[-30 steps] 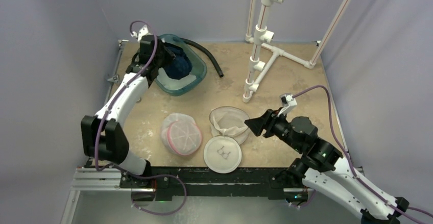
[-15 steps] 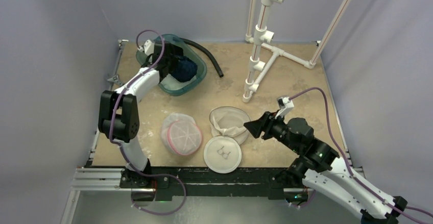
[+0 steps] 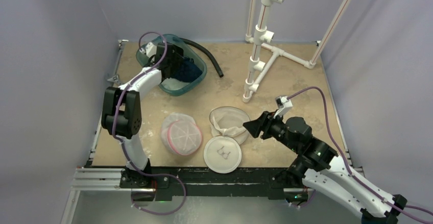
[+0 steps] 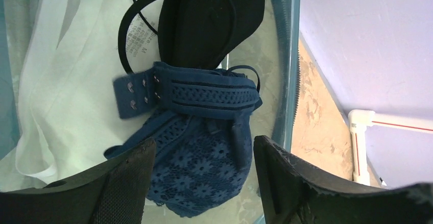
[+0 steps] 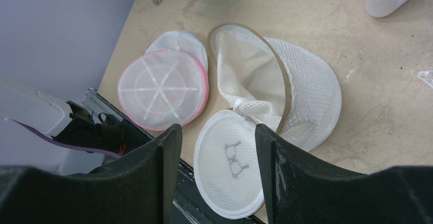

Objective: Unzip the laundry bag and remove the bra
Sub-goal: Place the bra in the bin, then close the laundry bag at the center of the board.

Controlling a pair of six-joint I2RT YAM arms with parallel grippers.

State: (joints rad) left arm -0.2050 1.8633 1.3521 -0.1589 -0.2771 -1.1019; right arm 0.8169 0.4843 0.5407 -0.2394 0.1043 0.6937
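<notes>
From above, the left gripper [image 3: 171,63] hangs over the teal bin [image 3: 200,76] at the far left. The blue bra [image 3: 189,70], bunched in its grip a second ago, now lies loose inside, while the right gripper [image 3: 251,126] has stayed just right of the unzipped laundry bag [image 3: 230,119] in the near middle. The left wrist view shows those jaws released and spread either side of the bra, which rests on white cloth [image 4: 66,91] beside a black garment [image 4: 204,20]. The right wrist view shows its jaws apart and holding nothing, above the bag's flopped lid [image 5: 224,168].
</notes>
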